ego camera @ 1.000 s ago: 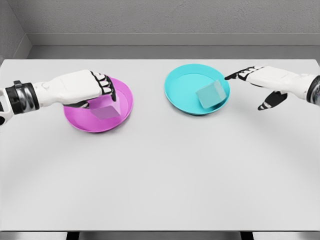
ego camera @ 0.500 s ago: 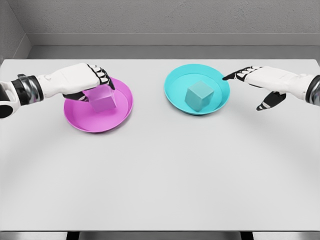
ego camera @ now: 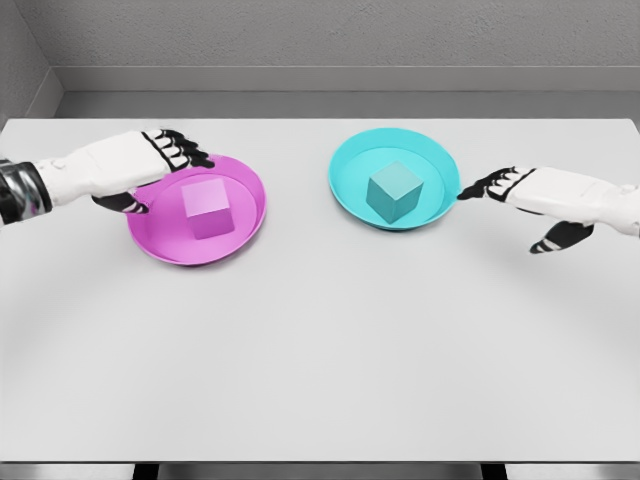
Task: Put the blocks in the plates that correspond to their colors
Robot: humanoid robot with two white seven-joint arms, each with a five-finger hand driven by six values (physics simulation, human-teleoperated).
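1. Two plates sit on the white table (ego camera: 320,340), each with a block of its own colour in it.
2. At far left, the left hand (ego camera: 140,165) reaches in level from the left edge, palm down, knuckles toward the right. Its fingers (ego camera: 185,150) are loosely spread and hold nothing; the dark tips lie over the far left rim of the pink plate (ego camera: 240,215), the thumb hanging below beside the rim.
3. The pink block (ego camera: 205,208) rests flat in the middle of the pink plate, just right of the hand and apart from it.
4. Right of centre, the teal plate (ego camera: 345,185) holds the teal block (ego camera: 392,191), which stands flat on the plate's floor, turned corner-on.
5. At far right, the right hand (ego camera: 545,195) comes in low from the right edge, fingers stretched toward the left and apart, empty; the fingertips (ego camera: 472,190) are just beside the teal plate's right rim, the thumb pointing down and near.
6. No writing or labels can be seen.
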